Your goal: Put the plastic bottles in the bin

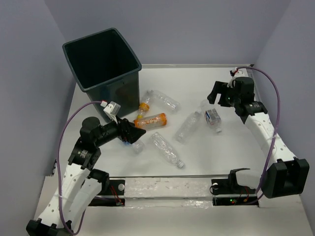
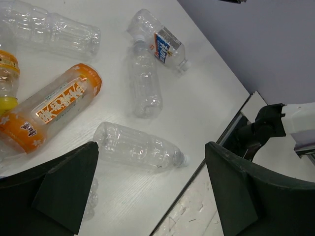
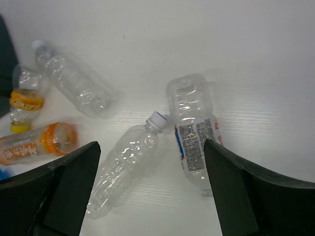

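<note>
The dark bin (image 1: 101, 69) stands upright at the table's far left. Several bottles lie right of it: a clear one (image 1: 163, 100), an orange-banded one (image 1: 143, 109), an orange-labelled one (image 1: 151, 120), a clear one (image 1: 188, 126), a blue-and-white-labelled one (image 1: 212, 118), a clear one (image 1: 167, 150) nearer the front, and a small one (image 1: 138, 145). My left gripper (image 1: 135, 132) is open and empty above the small bottle; its wrist view shows the front clear bottle (image 2: 138, 147) ahead of the jaws. My right gripper (image 1: 214, 96) is open and empty, over a clear bottle (image 3: 123, 169) and the labelled bottle (image 3: 194, 132).
The table's front edge has a taped rail (image 1: 172, 187) with black clamps (image 1: 231, 182). Purple-grey walls close in the back and sides. The bin's near wall is right behind my left gripper. A purple cable (image 1: 275, 93) loops off the right arm.
</note>
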Action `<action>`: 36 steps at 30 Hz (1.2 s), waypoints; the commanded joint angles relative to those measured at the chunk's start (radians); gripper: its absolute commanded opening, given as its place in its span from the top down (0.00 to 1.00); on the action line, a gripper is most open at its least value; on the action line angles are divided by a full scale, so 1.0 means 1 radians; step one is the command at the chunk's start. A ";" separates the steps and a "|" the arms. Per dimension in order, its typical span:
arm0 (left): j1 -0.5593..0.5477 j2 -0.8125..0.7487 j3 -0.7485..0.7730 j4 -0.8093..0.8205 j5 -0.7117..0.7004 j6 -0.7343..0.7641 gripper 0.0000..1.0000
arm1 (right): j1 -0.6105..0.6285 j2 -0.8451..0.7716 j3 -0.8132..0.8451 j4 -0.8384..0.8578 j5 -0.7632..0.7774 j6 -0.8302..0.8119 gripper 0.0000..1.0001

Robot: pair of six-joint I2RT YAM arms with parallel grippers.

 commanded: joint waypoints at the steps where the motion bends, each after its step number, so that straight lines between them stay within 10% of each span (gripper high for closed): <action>1: -0.003 0.006 0.031 0.031 -0.002 0.003 0.01 | 0.003 0.074 0.098 -0.076 0.126 -0.104 0.09; 36: -0.017 0.147 0.157 -0.464 -0.517 -0.132 0.01 | 0.035 0.724 0.470 -0.228 0.117 -0.293 0.07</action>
